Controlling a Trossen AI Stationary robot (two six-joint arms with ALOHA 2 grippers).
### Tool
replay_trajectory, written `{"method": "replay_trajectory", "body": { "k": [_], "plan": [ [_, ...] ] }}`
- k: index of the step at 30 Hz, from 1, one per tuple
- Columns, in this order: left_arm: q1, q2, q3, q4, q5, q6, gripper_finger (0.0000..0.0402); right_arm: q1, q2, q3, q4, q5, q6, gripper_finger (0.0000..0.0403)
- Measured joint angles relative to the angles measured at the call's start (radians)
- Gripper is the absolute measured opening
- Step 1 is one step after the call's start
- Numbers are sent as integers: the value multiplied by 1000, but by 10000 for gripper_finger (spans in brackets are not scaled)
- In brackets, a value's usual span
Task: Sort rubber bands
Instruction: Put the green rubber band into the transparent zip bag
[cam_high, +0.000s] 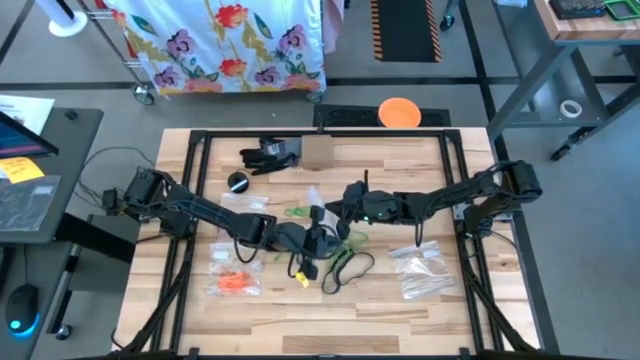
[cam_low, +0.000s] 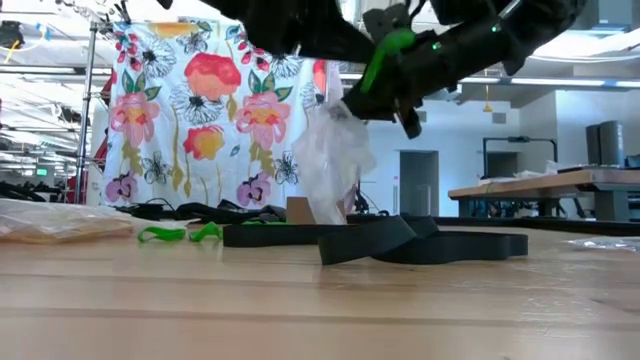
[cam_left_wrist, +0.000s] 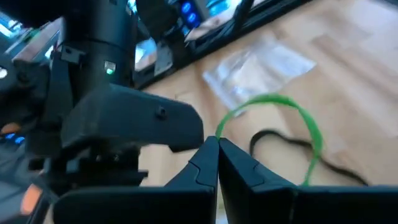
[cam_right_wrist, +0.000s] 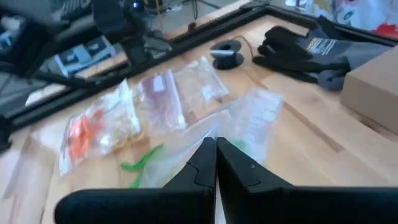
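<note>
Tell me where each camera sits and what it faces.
High: overhead, down on wooden table and both arms.
Low: tabletop level, toward the room; arms overhead, clear plastic bag hanging.
Left wrist: past shut left gripper at green rubber band.
Right wrist: past shut right gripper, same clear bag.

The wooden table (cam_high: 470, 320) carries bags (cam_high: 422, 272) at left and right, gloves (cam_high: 268, 155) and a box (cam_high: 322, 152) at top, bands (cam_high: 346, 266) at centre.
</note>
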Motion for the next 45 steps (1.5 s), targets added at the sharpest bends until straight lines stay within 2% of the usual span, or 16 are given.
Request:
{"method": "replay_trajectory", "body": {
  "k": [3,6,9,17,23,31,40,45],
  "plan": [
    [-1,0,0,-30,-54,-4,0,-11,2,0,-16,-15,11,0],
    [1,0,0,-61,-162,-40,0,9,1,0,-13,-25,10,0],
    [5,0,0,-94,-211,-49,0,31,-1,0,13,-25,-6,0],
    [34,0,0,-162,-214,-135,0,42,-3,0,37,-21,-8,0],
    [56,0,0,-276,-314,-246,0,37,-3,0,37,-15,-8,0],
    [72,0,0,-261,-349,-311,0,51,-3,0,50,-22,-8,0],
    [62,1,-2,-218,-358,-223,2,60,-5,0,50,-16,26,0],
    [53,1,-2,-216,-359,-212,45,50,-5,0,50,-24,26,0]
  ]
}}
